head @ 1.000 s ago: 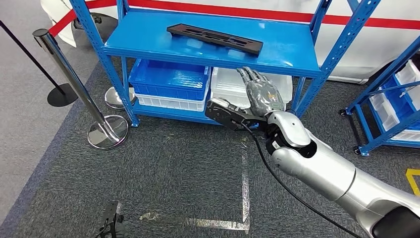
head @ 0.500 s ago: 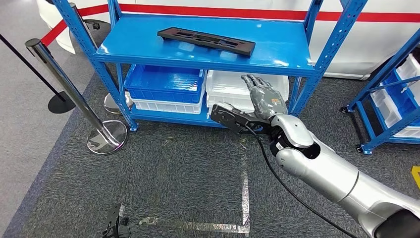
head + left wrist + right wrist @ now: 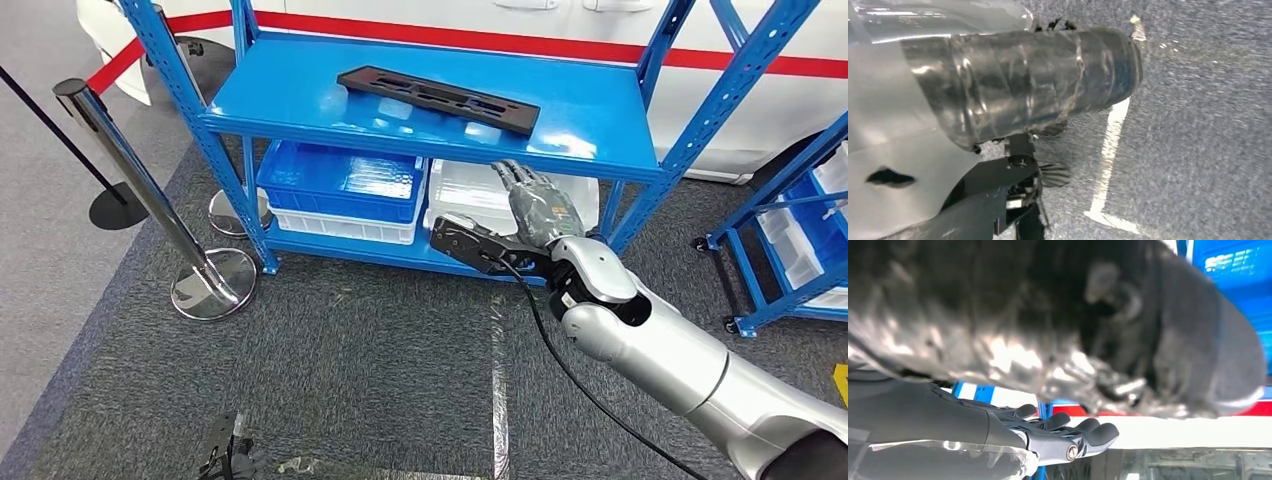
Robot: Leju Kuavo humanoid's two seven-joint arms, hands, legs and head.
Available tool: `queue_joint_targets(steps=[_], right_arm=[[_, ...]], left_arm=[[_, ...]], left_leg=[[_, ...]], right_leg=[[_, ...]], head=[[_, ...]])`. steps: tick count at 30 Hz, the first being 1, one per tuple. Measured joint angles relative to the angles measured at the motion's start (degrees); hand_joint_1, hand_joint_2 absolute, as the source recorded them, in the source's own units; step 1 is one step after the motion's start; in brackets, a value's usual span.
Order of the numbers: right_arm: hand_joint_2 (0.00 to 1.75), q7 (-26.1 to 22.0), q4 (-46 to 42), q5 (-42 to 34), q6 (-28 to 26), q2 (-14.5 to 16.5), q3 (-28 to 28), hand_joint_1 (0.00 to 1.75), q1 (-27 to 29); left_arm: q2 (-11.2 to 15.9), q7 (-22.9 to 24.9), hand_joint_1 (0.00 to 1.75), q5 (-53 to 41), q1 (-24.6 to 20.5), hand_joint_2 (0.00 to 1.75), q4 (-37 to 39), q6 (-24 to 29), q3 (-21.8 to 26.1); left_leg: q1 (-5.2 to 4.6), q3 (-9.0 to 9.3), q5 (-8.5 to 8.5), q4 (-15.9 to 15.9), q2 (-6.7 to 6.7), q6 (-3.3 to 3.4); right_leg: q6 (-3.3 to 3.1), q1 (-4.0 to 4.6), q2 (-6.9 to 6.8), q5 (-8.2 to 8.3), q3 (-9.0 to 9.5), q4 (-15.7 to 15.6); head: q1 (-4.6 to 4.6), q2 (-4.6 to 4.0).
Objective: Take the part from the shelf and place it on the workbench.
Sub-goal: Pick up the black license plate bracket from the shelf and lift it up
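The right robot hand [image 3: 535,208] is stretched forward at the end of the silver right arm [image 3: 660,350], and it holds nothing. Its fingers [image 3: 522,178] are nearly straight and a little apart, and they point up toward the front edge of the upper board of the blue shelf [image 3: 300,100]. The thumb side with its dark cover sticks out to the left, in front of the lower level. A black cable [image 3: 545,350] runs from the wrist down along the arm. In the right wrist view the dark fingertips [image 3: 1088,432] are extended side by side under the shelf edge, with nothing between them.

In the left wrist view, the left robot hand [image 3: 1028,90] is a grey ribbed cover above the dark carpet [image 3: 350,340] with a white tape line. Its fingers are hidden, so I cannot tell if they are apart or together.

The part [image 3: 438,99] is a long, flat black piece with openings cut in it. It lies slanted on the upper board, above the right robot hand and apart from it.

On the lower level two bins stand side by side: a blue bin [image 3: 340,180] stacked on a white one at the left, and a clear bin [image 3: 465,190] at the right, partly behind the hand. I cannot make out any contents in them.

A metal post [image 3: 130,170] with a round base stands on the floor left of the shelf.
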Motion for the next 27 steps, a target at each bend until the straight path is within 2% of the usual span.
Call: queue_joint_targets(steps=[1, 2, 3, 4, 5, 7, 8, 10, 12, 13, 14, 15, 18, 19, 20, 22, 23, 24, 25, 27], right_arm=[[0.0, 0.0, 0.05, -0.11, -0.02, -0.1, -0.04, 0.0, 0.02], [0.0, 0.0, 0.15, -0.21, -0.05, -0.17, -0.09, 0.0, 0.05], [0.0, 0.0, 0.28, -0.41, -0.11, -0.21, -0.12, 0.0, 0.12], [0.0, -0.02, 0.44, -0.76, -0.28, -0.24, -0.15, 0.0, 0.22], [0.0, -0.04, 0.61, -1.19, -0.57, -0.25, -0.22, 0.0, 0.28], [0.0, -0.1, 0.88, -1.94, -1.49, -0.21, -0.6, 0.0, 0.25], [0.0, -0.12, 1.08, -2.15, -1.95, -0.17, -0.82, 0.0, 0.1], [0.0, -0.18, 1.54, -2.64, -2.5, -0.08, -1.07, 0.0, -0.1], [0.0, -0.24, 1.95, -3.58, -2.62, -0.03, -1.08, 0.0, 0.13], [0.0, -0.25, 2.11, -4.05, -2.63, -0.03, -1.09, 0.0, 0.31], [0.0, -0.26, 2.26, -4.39, -2.63, -0.03, -1.1, 0.0, 0.43], [0.0, -0.26, 2.39, -4.61, -2.64, -0.03, -1.13, 0.0, 0.47], [0.0, -0.26, 2.8, -4.81, -2.66, 0.02, -1.21, 0.0, 0.57], [0.0, -0.27, 2.93, -4.86, -2.66, 0.08, -1.21, 0.0, 0.63], [0.0, -0.27, 3.05, -4.91, -2.68, 0.14, -1.25, 0.0, 0.57], [0.0, -0.28, 3.13, -4.98, -2.74, 0.21, -1.44, 0.0, 0.21], [0.0, -0.28, 3.16, -4.99, -2.77, 0.22, -1.59, 0.0, -0.07], [0.0, -0.28, 3.19, -5.08, -2.8, 0.23, -1.69, 0.0, -0.29], [0.0, -0.28, 3.23, -5.31, -2.84, 0.25, -1.76, 0.0, -0.32], [0.0, -0.27, 3.33, -5.97, -2.96, 0.26, -1.78, 0.0, 0.01]], left_arm=[[-0.07, 0.01, 0.0, 0.01, 0.01, 0.0, 0.0, 0.0, 0.0], [-0.21, 0.05, 0.0, -0.01, -0.01, 0.0, 0.0, 0.0, 0.0], [-0.34, 0.12, 0.0, -0.02, -0.13, 0.0, 0.0, 0.01, -0.01], [-0.46, 0.25, 0.0, -0.03, -0.23, 0.0, 0.0, 0.02, -0.01], [-0.54, 0.37, 0.0, -0.06, -0.36, 0.0, 0.0, 0.04, -0.02], [-0.55, 0.54, 0.0, -0.08, -0.64, 0.0, 0.0, 0.15, -0.02], [-0.6, 0.57, 0.0, -0.11, -0.77, 0.0, 0.0, 0.22, -0.03], [-0.75, 0.64, 0.0, -0.17, -1.0, 0.0, 0.0, 0.39, -0.04], [-0.8, 0.69, 0.0, -0.19, -0.94, 0.0, 0.0, 0.52, -0.05], [-0.8, 0.7, 0.0, -0.17, -0.81, 0.0, 0.0, 0.57, -0.05], [-0.8, 0.7, 0.0, -0.15, -0.65, 0.0, 0.01, 0.61, -0.06], [-0.79, 0.7, 0.0, -0.13, -0.52, 0.0, 0.01, 0.63, -0.07], [-0.79, 0.72, 0.0, -0.09, -0.1, 0.0, 0.04, 0.65, -0.08], [-0.79, 0.74, 0.0, -0.07, 0.02, 0.0, 0.05, 0.64, -0.09], [-0.8, 0.76, 0.0, -0.06, 0.08, 0.0, 0.07, 0.64, -0.11], [-0.8, 0.75, 0.0, -0.06, -0.05, 0.0, 0.07, 0.63, -0.15], [-0.8, 0.73, 0.0, -0.07, -0.16, 0.0, 0.07, 0.63, -0.16], [-0.79, 0.7, 0.0, -0.07, -0.29, 0.0, 0.07, 0.63, -0.16], [-0.78, 0.68, 0.0, -0.06, -0.39, 0.0, 0.07, 0.63, -0.17], [-0.76, 0.67, 0.0, -0.02, -0.51, 0.0, 0.08, 0.57, -0.17]], left_leg=[[-0.01, 0.76, -0.79, -0.05, -0.05, -0.13], [-0.05, 1.58, -1.55, -0.03, -0.08, -0.34], [-0.07, 2.09, -2.21, -0.07, -0.09, -0.62], [-0.06, 2.51, -2.66, -0.1, -0.08, -0.9], [-0.08, 3.05, -2.84, -0.15, -0.05, -1.21], [-0.12, 3.37, -2.69, 0.51, 0.05, -1.72], [-0.13, 2.56, -2.35, 2.23, 0.11, -1.98], [0.04, -1.54, -2.71, 8.71, 0.22, -2.43], [0.21, -6.6, -5.7, 14.37, 0.24, -2.84], [0.26, -8.35, -7.14, 15.2, 0.25, -3.0], [0.29, -9.43, -7.66, 14.65, 0.26, -3.12], [0.31, -9.8, -6.27, 12.33, 0.26, -3.14], [0.1, -9.51, 4.55, 2.65, 0.32, -2.48], [-0.07, -9.44, 6.68, 1.22, 0.3, -2.03], [-0.24, -9.38, 6.96, 0.83, 0.32, -1.52], [-0.24, -8.48, 6.35, 0.71, 0.34, -0.61], [-0.16, -7.81, 6.03, 0.43, 0.36, -0.23], [-0.07, -7.05, 5.75, 0.22, 0.35, 0.07], [0.0, -6.33, 5.35, 0.01, 0.34, 0.3], [0.01, -5.04, 4.31, -0.07, 0.3, 0.55]], right_leg=[[-0.43, 0.21, 0.0, 3.27, 0.82, -4.06], [-0.86, 0.52, 0.04, 5.77, 1.51, -7.57], [-1.28, 0.82, 0.07, 7.53, 2.15, -10.04], [-1.66, 1.08, 0.12, 8.27, 2.48, -11.28], [-2.01, 1.21, 0.14, 7.65, 2.75, -11.47], [-2.69, 0.91, 0.16, 7.01, 4.12, -12.07], [-3.01, 0.7, 0.13, 6.6, 4.98, -12.4], [-3.39, 0.42, 0.16, 5.69, 6.62, -12.99], [-3.47, 0.33, 0.16, 4.37, 8.14, -13.15], [-3.42, 0.32, 0.18, 3.62, 9.05, -13.16], [-3.35, 0.3, 0.2, 2.86, 9.99, -13.15], [-3.22, 0.29, 0.22, 2.02, 11.08, -13.14], [-2.46, 0.43, 0.28, -0.55, 13.56, -12.87], [-2.08, 0.48, 0.35, -1.24, 13.96, -12.75], [-1.72, 0.53, 0.42, -1.7, 14.4, -12.57], [-1.14, 0.44, 0.4, -2.19, 14.7, -12.13], [-0.91, 0.38, 0.34, -2.26, 14.23, -10.81], [-0.68, 0.31, 0.3, -2.52, 12.96, -8.39], [-0.43, 0.23, 0.25, -3.13, 10.94, -5.0], [-0.01, 0.1, 0.22, -5.55, 6.07, 1.71]], head=[[0.02, 0.0], [-0.06, 0.0], [-0.1, 0.01], [-0.15, 0.01], [-0.18, 0.01], [-0.11, 0.01], [-0.17, 0.01], [-0.26, 0.01], [-0.31, 0.01], [-0.32, 0.01], [-0.31, 0.01], [-0.33, 0.01], [-0.25, 0.01], [-0.17, 0.0], [-0.09, 0.0], [0.03, 0.01], [0.12, 0.02], [0.19, 0.02], [0.3, 0.02], [0.32, 0.02]])
